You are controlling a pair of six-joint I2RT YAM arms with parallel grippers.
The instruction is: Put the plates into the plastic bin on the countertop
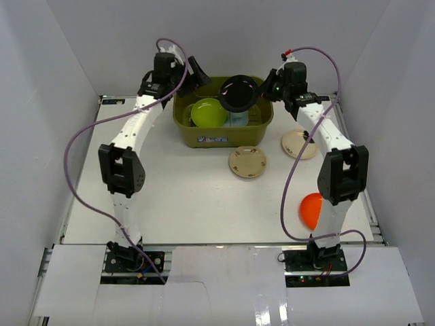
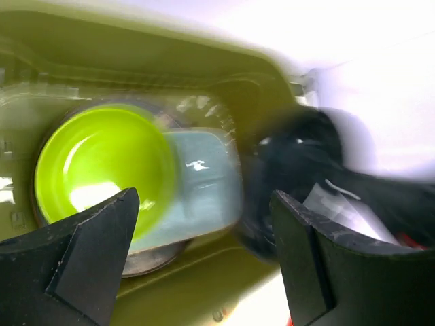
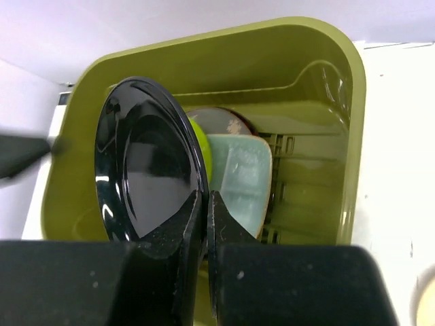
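Plainly, you had the right gripper (image 3: 205, 204) clamped on the rim of the glossy black round plate (image 3: 146, 163). Its two fingers were pinched together with only the rim's thickness between them. The plate stuck out from the fingertips at a tilt, with its hollow face turned up and toward the near edge of the table. I judge you held it so because the thin rim is the one part a narrow two-finger grip can take, and a tilted plate should slide onto the stack more easily than a flat one.

The black plate hung above the olive-green rectangular plastic bin (image 1: 224, 139), over its middle and toward the back wall, and in the overhead view it touched nothing. Inside the bin below it lay the lime green round plate (image 1: 208, 112) at the left. The green plate overlapped the pale mint rectangular dish (image 3: 241, 176), and a darker patterned dish showed partly beneath both.

Your left gripper (image 2: 204, 204) stood with its fingers wide apart and nothing between them, poised over the bin's left rear corner, near the black plate's far side.

Two small cream round plates (image 1: 247, 162) (image 1: 299, 144) and an orange round plate (image 1: 311, 209) lay outside the bin on the flat white countertop (image 1: 183, 197), not yet binned.
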